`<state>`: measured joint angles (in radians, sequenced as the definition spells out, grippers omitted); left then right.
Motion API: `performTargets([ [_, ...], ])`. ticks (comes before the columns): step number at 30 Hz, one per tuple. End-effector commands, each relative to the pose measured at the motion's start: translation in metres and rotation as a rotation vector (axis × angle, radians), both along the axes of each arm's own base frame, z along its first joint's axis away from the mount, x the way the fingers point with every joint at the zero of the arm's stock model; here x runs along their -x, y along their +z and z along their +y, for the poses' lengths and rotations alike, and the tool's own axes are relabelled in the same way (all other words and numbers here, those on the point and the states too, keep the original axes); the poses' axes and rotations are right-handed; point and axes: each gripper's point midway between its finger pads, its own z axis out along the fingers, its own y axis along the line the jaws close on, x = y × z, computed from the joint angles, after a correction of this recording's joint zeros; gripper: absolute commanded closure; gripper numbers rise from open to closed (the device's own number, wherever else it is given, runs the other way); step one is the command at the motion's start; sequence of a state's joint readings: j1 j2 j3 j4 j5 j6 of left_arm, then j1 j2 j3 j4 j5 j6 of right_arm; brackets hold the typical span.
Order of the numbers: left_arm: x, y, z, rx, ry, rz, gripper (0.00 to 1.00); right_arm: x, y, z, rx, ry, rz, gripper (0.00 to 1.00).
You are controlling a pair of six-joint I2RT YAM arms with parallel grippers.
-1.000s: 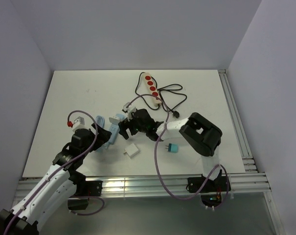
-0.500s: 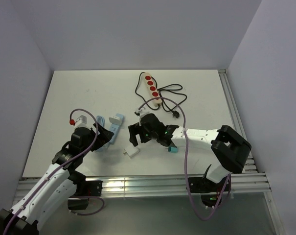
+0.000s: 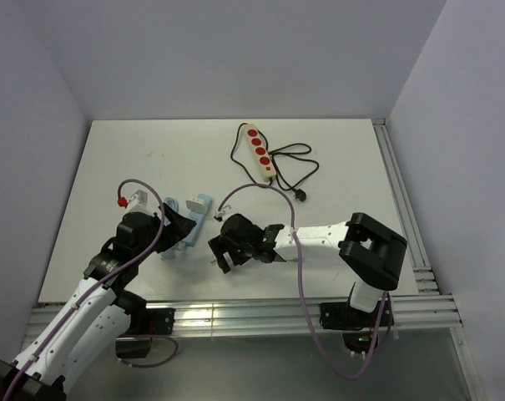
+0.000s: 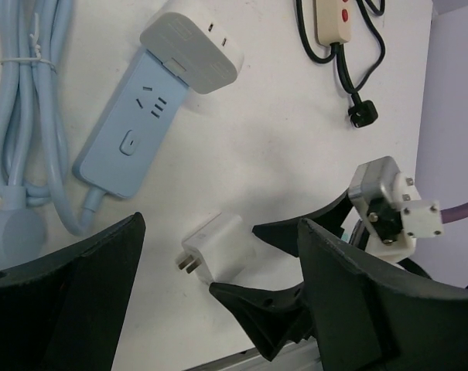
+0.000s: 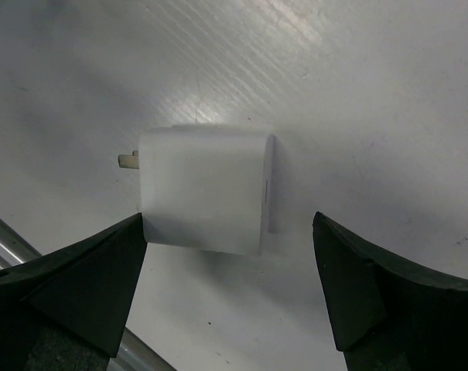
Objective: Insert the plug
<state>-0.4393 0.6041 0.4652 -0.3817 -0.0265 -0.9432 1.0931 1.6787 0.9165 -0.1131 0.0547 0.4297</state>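
white plug (image 5: 203, 189) flat on surface (image 5: 350, 69), between right fingers (image 5: 71, 286) | right fingers spread wide, gripping nothing | left fingers (image 4: 56, 294) spread too, near blue power strip (image 4: 133, 127)

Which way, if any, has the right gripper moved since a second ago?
Yes. The right gripper has come toward the near edge, away from the red-socket strip, and now straddles the white plug, open.

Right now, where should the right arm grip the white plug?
Its two side faces, from above: white plug lies flat, prongs out one end. Open fingers of the right gripper seem to straddle it end to end, so probably turn the wrist first.
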Motion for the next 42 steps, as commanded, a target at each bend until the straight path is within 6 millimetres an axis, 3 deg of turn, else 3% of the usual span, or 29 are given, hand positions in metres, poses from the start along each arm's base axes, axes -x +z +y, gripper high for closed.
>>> performTargets([
  [1,-0.001,0.013,-0.004,0.007,-0.027,-0.036,0.16,-0.006,0.004,0.006,0.025,-0.015,-0.05,0.07],
  [7,0.0,0.009,-0.009,0.017,-0.051,-0.025,0.2,-0.003,-0.001,0.01,0.054,0.01,-0.073,0.24],
  [10,0.0,0.011,-0.011,0.019,-0.066,-0.027,0.24,-0.005,0.003,0.01,0.039,0.007,-0.101,0.56],
  [11,0.0,0.011,-0.011,0.019,-0.068,-0.026,0.25,-0.009,0.01,0.009,0.028,-0.012,-0.126,0.77],
  [12,0.001,0.013,-0.013,0.024,-0.075,-0.03,0.26,-0.01,0.01,0.007,0.018,-0.015,-0.139,0.87],
  [16,0.006,0.023,-0.024,0.058,-0.146,-0.05,0.32,-0.012,0.034,-0.001,-0.058,-0.025,-0.209,0.98],
  [20,0.014,0.035,-0.045,0.116,-0.278,-0.08,0.35,-0.009,0.071,-0.01,-0.176,0.02,-0.315,1.0],
  [26,0.031,0.045,-0.077,0.246,-0.49,-0.134,0.32,0.004,0.105,-0.015,-0.277,0.11,-0.377,1.0],
  [31,0.041,0.051,-0.091,0.332,-0.598,-0.158,0.25,0.01,0.119,-0.013,-0.322,0.139,-0.382,1.0],
  [42,0.046,0.047,-0.101,0.331,-0.63,-0.14,0.3,0.011,0.132,-0.011,-0.371,0.135,-0.392,1.0],
])
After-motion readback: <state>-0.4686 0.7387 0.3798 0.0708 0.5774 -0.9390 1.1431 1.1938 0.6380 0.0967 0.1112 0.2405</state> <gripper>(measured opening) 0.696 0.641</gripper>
